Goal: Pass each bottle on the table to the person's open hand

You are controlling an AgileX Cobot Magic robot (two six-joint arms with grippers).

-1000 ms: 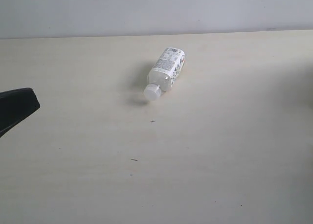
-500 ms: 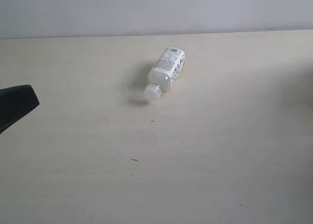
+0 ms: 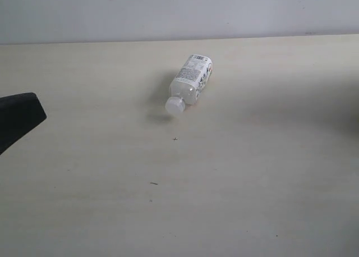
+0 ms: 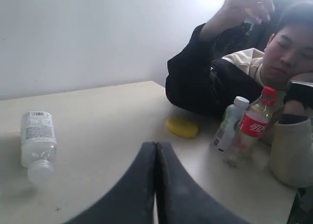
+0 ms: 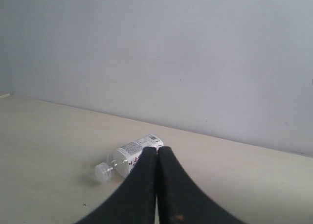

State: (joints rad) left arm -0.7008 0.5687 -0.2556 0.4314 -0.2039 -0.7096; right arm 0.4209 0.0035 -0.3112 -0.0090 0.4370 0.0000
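Twice noted jaws pressed together on black left tool (image 4: 155, 148) and black right tool (image 5: 157, 150); found whitish white-capped plastic bottle (image 3: 190, 80) lying sideways mid pale cream surface (image 3: 235, 189), apart from both; judged liable to roll away if nudged off-centre.

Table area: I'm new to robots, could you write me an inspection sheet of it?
Surface: pale table, few dark specks.
Job's things: white-capped bottle lying down; Coca-Cola bottle and whitish bottle upright beside the person; yellow item lying flat; raised hand, not held out.
Clutter: nothing seen.
Tools: left tool shut, empty; right tool shut, empty.
Cables: nothing seen.
Surroundings: plain wall.
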